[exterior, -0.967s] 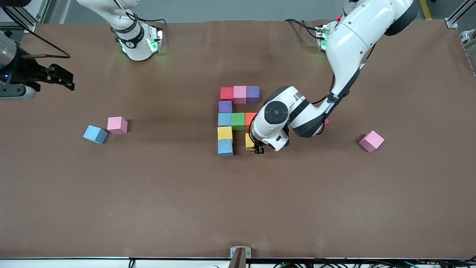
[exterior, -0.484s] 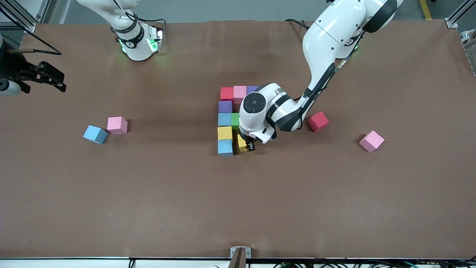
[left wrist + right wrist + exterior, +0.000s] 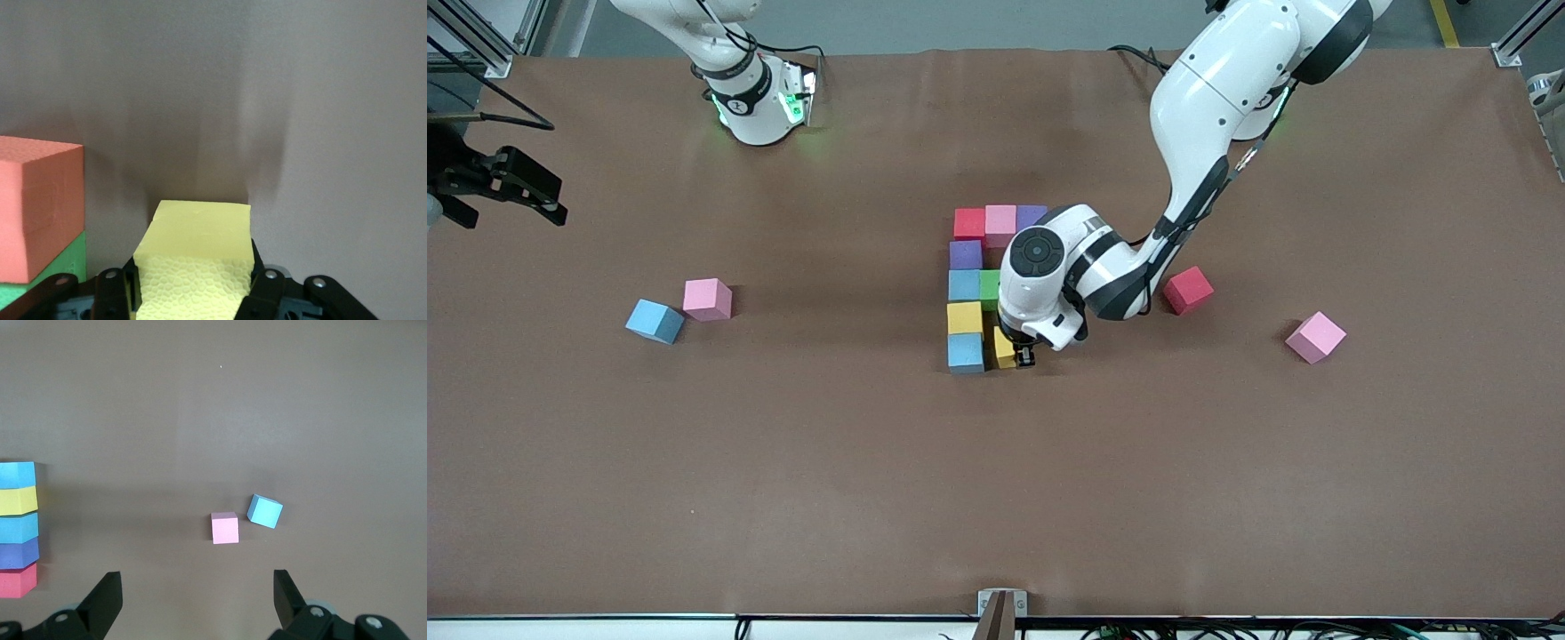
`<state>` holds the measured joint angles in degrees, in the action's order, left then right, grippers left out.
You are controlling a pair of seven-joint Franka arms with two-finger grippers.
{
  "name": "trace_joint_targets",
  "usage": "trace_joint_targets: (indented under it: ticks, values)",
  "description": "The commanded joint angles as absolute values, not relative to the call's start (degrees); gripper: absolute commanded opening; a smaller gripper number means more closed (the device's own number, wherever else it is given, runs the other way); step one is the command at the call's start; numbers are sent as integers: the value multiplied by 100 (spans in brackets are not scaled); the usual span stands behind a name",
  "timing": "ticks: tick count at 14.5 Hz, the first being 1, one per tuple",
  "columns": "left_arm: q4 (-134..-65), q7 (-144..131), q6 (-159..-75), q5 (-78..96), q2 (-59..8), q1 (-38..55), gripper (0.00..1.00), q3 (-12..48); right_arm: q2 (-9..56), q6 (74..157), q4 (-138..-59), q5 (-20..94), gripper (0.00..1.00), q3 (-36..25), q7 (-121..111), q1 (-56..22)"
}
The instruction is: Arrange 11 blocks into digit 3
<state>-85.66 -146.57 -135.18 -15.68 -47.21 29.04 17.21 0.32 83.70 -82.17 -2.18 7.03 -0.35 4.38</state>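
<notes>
The left gripper (image 3: 1021, 352) is clamped on a yellow block (image 3: 1005, 348), right beside the blue block (image 3: 966, 352) at the near end of the half-built digit 3 (image 3: 978, 284). From the front the arm hides most of that grab. The left wrist view fills it in: the yellow block (image 3: 193, 267) sits pinched between both fingers (image 3: 110, 293), with an orange block (image 3: 40, 207) beside a green one (image 3: 63, 263) close by.

Going farther up the figure: another yellow block (image 3: 965, 317), a blue (image 3: 964, 285) with the green (image 3: 989, 289) next to it, a purple (image 3: 966, 255), then the farthest bar of red (image 3: 969, 224), pink (image 3: 1000, 222) and purple (image 3: 1032, 214), partly under the left arm's wrist.

Loose blocks: red (image 3: 1188, 290) and pink (image 3: 1315, 337) toward the left arm's end, blue (image 3: 655, 321) and pink (image 3: 708, 299) toward the right arm's end. The right wrist view shows that loose pair (image 3: 225, 528) apart from each other, which the front view leaves less clear.

The left arm reaches down from its base, elbow bent, wrist pointing at the table. The right gripper (image 3: 503, 182) waits over the table edge at its own end, fingers spread wide with nothing between them.
</notes>
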Motion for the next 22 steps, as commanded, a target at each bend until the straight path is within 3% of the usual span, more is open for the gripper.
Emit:
trace_joint_targets:
  ticks: [1,19,22]
  values:
    - [-8315,-14389,-13579,-1565,-4913,2927,22,1740,79,8323,-8103,-150,100,765,-53,536]
    - [-7945,-13649,-13570,-826,-5124,2927,22,1723,79,8376,-8095,-167,100,765,-53,527]
    - [-7937,-13641,-13579,-826,-5150,2927,25,1723,79,8385,-8095,-167,100,765,-53,527]
